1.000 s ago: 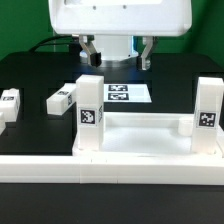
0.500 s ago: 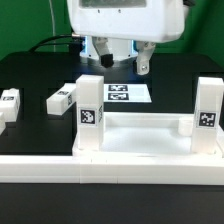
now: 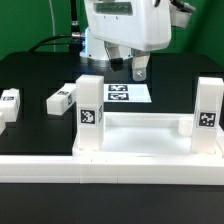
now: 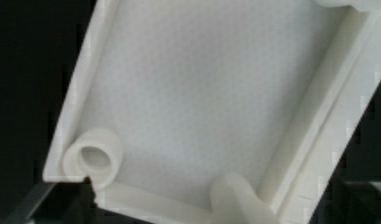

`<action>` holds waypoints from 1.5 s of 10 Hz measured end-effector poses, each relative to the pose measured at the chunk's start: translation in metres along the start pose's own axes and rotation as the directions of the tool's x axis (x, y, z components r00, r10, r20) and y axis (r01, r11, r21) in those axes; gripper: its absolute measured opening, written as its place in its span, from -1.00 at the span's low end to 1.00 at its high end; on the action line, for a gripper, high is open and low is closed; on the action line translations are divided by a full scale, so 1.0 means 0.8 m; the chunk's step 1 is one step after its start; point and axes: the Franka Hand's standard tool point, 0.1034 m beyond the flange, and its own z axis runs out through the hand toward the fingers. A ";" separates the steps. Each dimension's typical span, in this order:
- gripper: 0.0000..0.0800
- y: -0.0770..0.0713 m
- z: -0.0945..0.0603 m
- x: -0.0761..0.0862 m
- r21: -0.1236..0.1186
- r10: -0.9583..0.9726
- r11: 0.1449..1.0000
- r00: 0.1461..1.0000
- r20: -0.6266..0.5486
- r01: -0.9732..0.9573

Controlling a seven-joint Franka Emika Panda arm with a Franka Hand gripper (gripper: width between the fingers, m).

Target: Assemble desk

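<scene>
Far-left leg (image 3: 8,100): lying flat on the black table (image 3: 40,70), well off to the exterior view's left of the jaws and nearer the camera; tag face showing.
Second loose leg (image 3: 62,98): also lying flat, between the far-left leg and the jaws, apart from both.
Left upright leg (image 3: 90,112): standing on end at the desk top's corner, tag facing the camera; below the jaws in the exterior view and a little to their left. Cannot tell whether seated in a socket or only standing there.
Marker board (image 3: 125,93): flat on the table, behind the jaws in the exterior view.
Gripper (image 3: 128,66): hanging above the desk top, fingers pointing down, jaws spread wide with nothing between them.
Desk top (image 3: 145,124) (image 4: 205,90): tray-like, raised rim all round, lying below the jaws, past the marker board; well apart from the fingers.
Inside the tray: plain white floor in the wrist view, with two round sockets (image 4: 98,160) moulded against the rim at one end.
Right upright leg (image 3: 208,112): standing on end at the tray's other corner, tag facing the camera, well to the exterior view's right of the jaws.
</scene>
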 end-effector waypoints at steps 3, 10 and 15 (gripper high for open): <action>0.62 0.033 0.024 -0.009 -0.037 0.055 0.998 0.998 0.009 -0.055; 0.62 0.065 0.062 -0.021 -0.067 0.061 0.996 0.998 0.000 -0.061; 0.62 0.089 0.105 -0.024 -0.132 0.053 0.990 0.999 -0.004 -0.053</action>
